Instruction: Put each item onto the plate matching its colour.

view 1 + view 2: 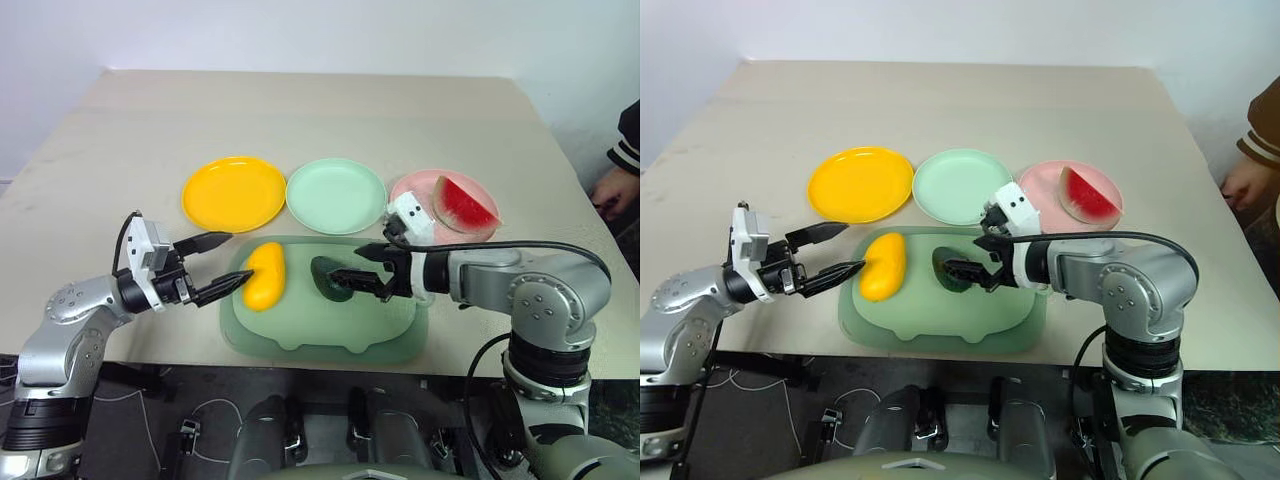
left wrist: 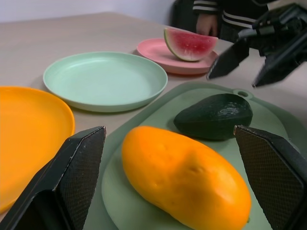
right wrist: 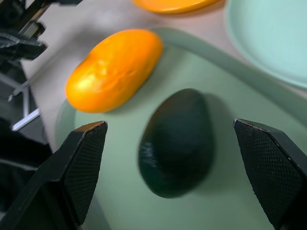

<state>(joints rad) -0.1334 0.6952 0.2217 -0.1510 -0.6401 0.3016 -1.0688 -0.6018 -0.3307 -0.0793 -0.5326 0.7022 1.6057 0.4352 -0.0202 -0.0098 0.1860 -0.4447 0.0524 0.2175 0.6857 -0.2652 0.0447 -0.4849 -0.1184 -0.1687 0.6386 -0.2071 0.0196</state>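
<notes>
Our right gripper (image 1: pixel 358 279) stood wide over the avocado (image 3: pixel 176 143), which lay between its fingers on the green tray (image 1: pixel 320 345); we judged a lower, centred close best. Left gripper (image 1: pixel 223 265), also spread, faced the mango (image 1: pixel 264 275) just ahead. Beyond them: mint plate (image 1: pixel 335 195), beige table (image 1: pixel 300 110), white wall.

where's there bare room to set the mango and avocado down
Yellow plate and mint plate are both bare, as is the table behind them. Crowded: the tray, with mango, avocado and both grippers; the pink plate holds the watermelon wedge.
</notes>
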